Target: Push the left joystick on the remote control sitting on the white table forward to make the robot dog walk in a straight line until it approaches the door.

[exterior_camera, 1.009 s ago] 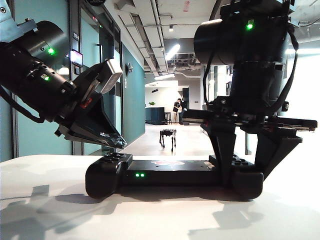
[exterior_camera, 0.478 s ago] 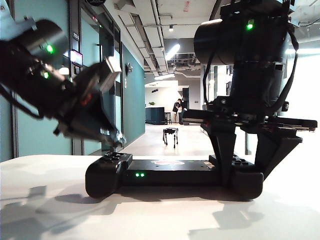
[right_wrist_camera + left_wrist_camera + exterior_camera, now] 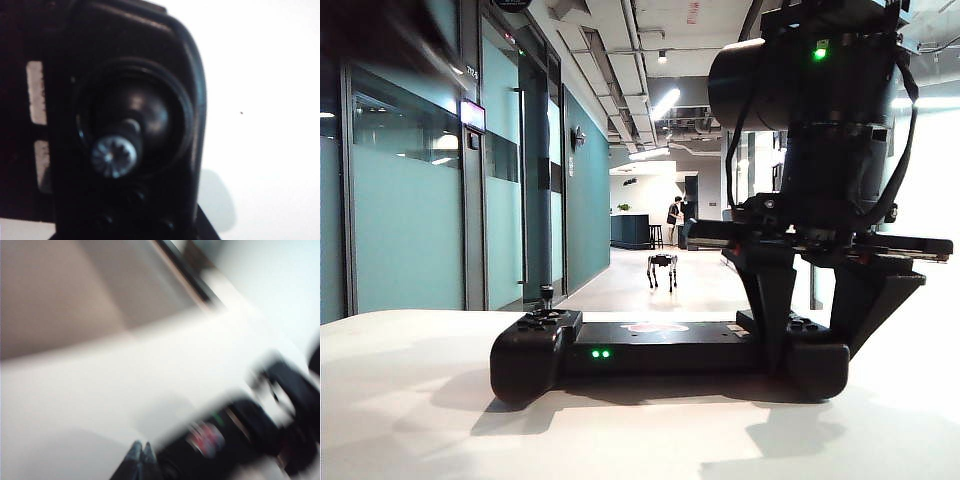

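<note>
The remote (image 3: 665,350) is seen on the table (image 3: 410,400), its right end straddled by the right gripper (image 3: 815,325), the left gripper's (image 3: 141,460) tips pressed together high above the table, the dog (image 3: 660,270) standing down the corridor.

Black remote control (image 3: 665,352) flat on white table (image 3: 410,400).

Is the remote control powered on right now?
On. The remote control lies flat on the white table, and two small green lights glow on its front edge in the exterior view.
</note>
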Robot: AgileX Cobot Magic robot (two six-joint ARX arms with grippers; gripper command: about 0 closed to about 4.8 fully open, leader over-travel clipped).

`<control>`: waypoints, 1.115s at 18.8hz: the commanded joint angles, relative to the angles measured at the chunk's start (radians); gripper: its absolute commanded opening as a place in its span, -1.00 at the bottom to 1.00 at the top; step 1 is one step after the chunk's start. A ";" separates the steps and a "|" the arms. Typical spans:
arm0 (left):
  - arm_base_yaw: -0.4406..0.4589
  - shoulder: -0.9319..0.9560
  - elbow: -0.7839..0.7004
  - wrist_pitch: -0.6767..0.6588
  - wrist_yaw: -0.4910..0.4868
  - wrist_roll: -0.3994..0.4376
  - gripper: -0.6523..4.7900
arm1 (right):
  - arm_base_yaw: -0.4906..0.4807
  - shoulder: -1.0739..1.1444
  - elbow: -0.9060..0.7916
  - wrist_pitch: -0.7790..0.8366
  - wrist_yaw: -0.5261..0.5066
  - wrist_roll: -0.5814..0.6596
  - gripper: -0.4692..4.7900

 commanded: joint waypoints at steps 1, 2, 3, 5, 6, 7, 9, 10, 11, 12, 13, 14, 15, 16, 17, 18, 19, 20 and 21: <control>-0.001 -0.154 0.001 -0.030 -0.103 -0.006 -0.78 | -0.001 -0.001 -0.003 -0.003 -0.036 -0.034 0.42; -0.001 -0.200 0.001 -0.050 -0.118 -0.008 -0.78 | -0.001 -0.002 -0.002 -0.006 -0.050 -0.052 0.48; -0.001 -0.241 0.001 -0.077 -0.128 -0.012 -0.78 | -0.001 -0.003 -0.002 -0.016 -0.056 -0.052 0.48; -0.001 -0.304 0.001 -0.126 -0.175 -0.011 -0.78 | 0.000 -0.008 0.016 -0.078 -0.064 -0.053 0.48; -0.001 -0.344 0.001 -0.149 -0.195 -0.011 -0.78 | 0.000 -0.019 0.034 -0.127 -0.060 -0.072 0.48; -0.001 -0.362 0.001 -0.158 -0.195 -0.011 -0.78 | 0.001 -0.037 0.041 -0.148 -0.060 -0.075 0.48; -0.001 -0.416 0.001 -0.193 -0.195 -0.011 -0.78 | 0.001 -0.131 0.042 -0.171 -0.051 -0.074 0.46; -0.001 -0.432 0.000 -0.210 -0.195 -0.011 -0.78 | 0.001 -0.183 0.042 -0.185 -0.035 -0.074 0.45; -0.001 -0.452 0.000 -0.236 -0.195 -0.011 -0.78 | 0.000 -0.264 0.041 -0.197 -0.008 -0.075 0.28; 0.000 -0.466 -0.001 -0.254 -0.196 -0.011 -0.78 | 0.000 -0.325 0.041 -0.199 0.018 -0.075 -0.03; -0.001 -0.479 -0.004 -0.265 -0.207 -0.011 -0.78 | 0.000 -0.386 0.041 -0.196 0.048 -0.075 -0.63; -0.001 -0.505 -0.027 -0.264 -0.212 -0.011 -0.78 | 0.000 -0.461 0.040 -0.190 0.108 -0.102 -0.83; -0.001 -0.533 -0.061 -0.254 -0.212 -0.011 -0.78 | 0.000 -0.517 0.039 -0.181 0.161 -0.156 -0.84; -0.001 -0.570 -0.105 -0.244 -0.212 -0.011 -0.78 | 0.000 -0.585 0.031 -0.156 0.214 -0.226 -0.84; -0.001 -0.611 -0.149 -0.225 -0.212 -0.011 -0.78 | 0.000 -0.667 0.002 -0.091 0.247 -0.282 -0.84; -0.001 -0.644 -0.181 -0.205 -0.214 -0.011 -0.78 | 0.000 -0.725 -0.030 -0.031 0.254 -0.300 -0.84; -0.001 -0.676 -0.211 -0.180 -0.222 -0.003 -0.78 | 0.000 -0.785 -0.072 0.039 0.254 -0.319 -0.84; -0.001 -0.699 -0.235 -0.163 -0.236 0.000 -0.78 | 0.000 -0.837 -0.119 0.114 0.254 -0.339 -0.84; 0.000 -0.723 -0.264 -0.146 -0.239 0.001 -0.78 | 0.000 -0.894 -0.175 0.192 0.254 -0.359 -0.84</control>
